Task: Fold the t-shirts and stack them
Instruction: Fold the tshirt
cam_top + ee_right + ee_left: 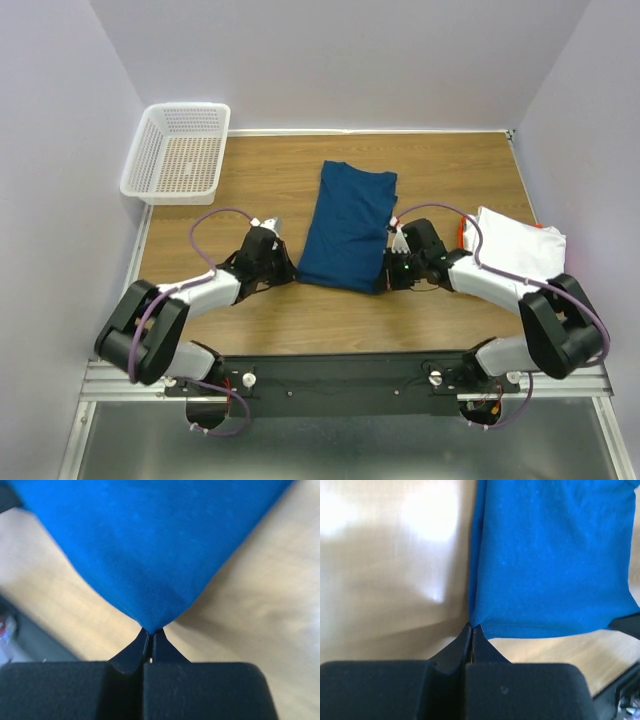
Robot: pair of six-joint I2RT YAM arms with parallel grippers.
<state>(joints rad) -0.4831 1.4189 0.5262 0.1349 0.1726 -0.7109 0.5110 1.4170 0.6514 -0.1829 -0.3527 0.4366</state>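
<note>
Table (pixel 440 170): wood-grain top, smooth, light sheen with glare patches.
Blue tee (pixel 348 225): soft knit cloth, matt, stitched hem.
White tee (pixel 520 250), right edge: matt cloth.
Basket (pixel 138 150), far left corner: white plastic mesh, faint gloss.
Left gripper (pixel 471 626), right gripper (pixel 151 631): matt black plastic.
Near-edge rail (pixel 110 388): bare metal.

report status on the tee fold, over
Left fingers shut on blue tee, near-left corner. Right fingers shut on near-right corner. Tee held up at the near edge, folded narrow. Nothing in the way; folded white tee off to the right.
</note>
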